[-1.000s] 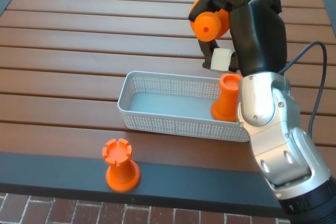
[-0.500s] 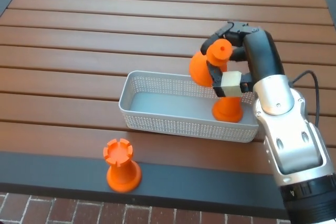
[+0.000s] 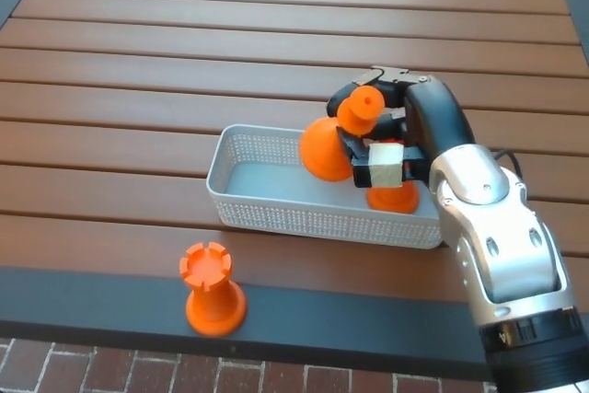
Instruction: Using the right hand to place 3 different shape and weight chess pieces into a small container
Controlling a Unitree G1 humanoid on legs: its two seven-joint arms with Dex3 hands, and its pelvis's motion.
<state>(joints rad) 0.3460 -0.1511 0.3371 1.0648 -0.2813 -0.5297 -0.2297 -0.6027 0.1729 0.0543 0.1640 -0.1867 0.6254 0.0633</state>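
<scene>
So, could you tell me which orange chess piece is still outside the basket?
The rook with the notched top, standing alone on the table's dark front edge, outside the basket.

The left part of the basket (image 3: pixel 241 165) lies bare and reachable from above; its right end is blocked by the right hand (image 3: pixel 386 135), its tilted orange piece (image 3: pixel 336 140) and a standing piece (image 3: pixel 394 196)

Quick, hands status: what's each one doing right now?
Left hand: not in view.
Right hand: shut on an orange chess piece, tilted over the basket.
</scene>
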